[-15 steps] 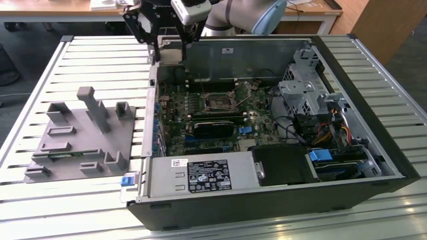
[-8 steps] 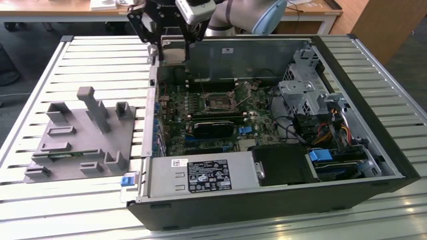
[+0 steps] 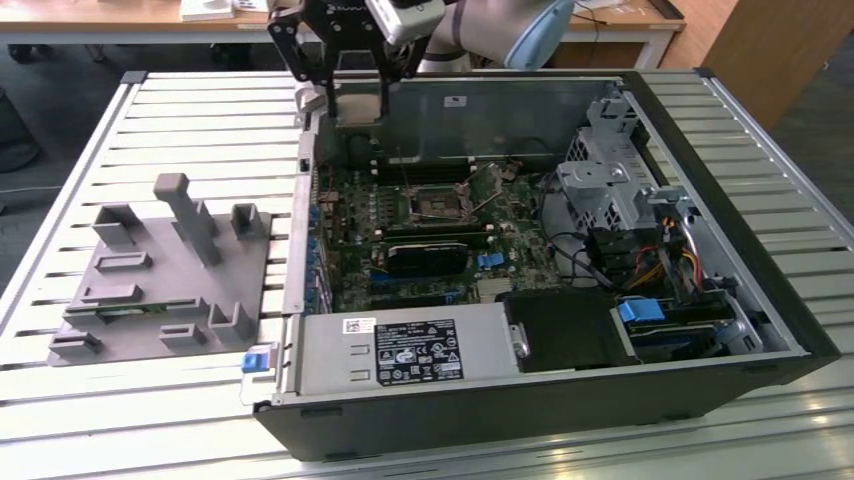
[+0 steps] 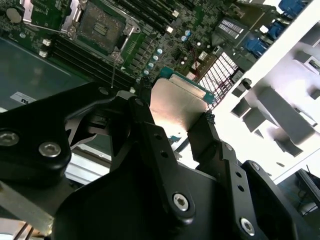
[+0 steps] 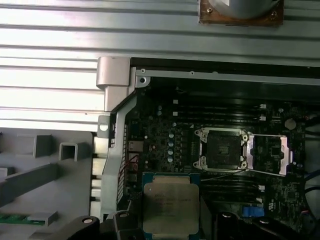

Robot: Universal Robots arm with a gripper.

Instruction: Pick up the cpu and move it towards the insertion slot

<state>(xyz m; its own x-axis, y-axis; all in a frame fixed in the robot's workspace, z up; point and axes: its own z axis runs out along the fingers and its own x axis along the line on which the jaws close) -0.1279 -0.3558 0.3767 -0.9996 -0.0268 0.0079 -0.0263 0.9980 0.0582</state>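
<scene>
On the exterior view's left, the grey plastic fixture [image 3: 167, 275] lies flat on the slatted metal table [image 3: 80, 150], with a thin green memory stick [image 3: 131, 312] seated in one of its holders. The fixture sits just beside the open computer case [image 3: 561, 250], which occupies the centre and the exterior view's right.

The gripper [image 3: 344, 75] hangs above the far corner of the case nearest the fixture, over the rear wall. In the second wrist view, the two black fingers [image 4: 145, 120] are closed on opposite edges of the cpu [image 4: 177, 102], which is held clear of the board with its silvery metal top facing the camera. The first wrist view shows the cpu [image 5: 171, 206] as a silvery square on a green-edged base, clamped between the fingers.

The insertion slot [image 3: 438, 201] sits near the middle of the motherboard [image 3: 400, 230], its dark centre exposed. In the first wrist view, the insertion slot [image 5: 221, 148] stands with its metal frame swung open to one side. The cpu is near the slot but apart from it, not over it.

At the exterior view's right, drive bays and bundled cables [image 3: 647, 260] fill the case.
</scene>
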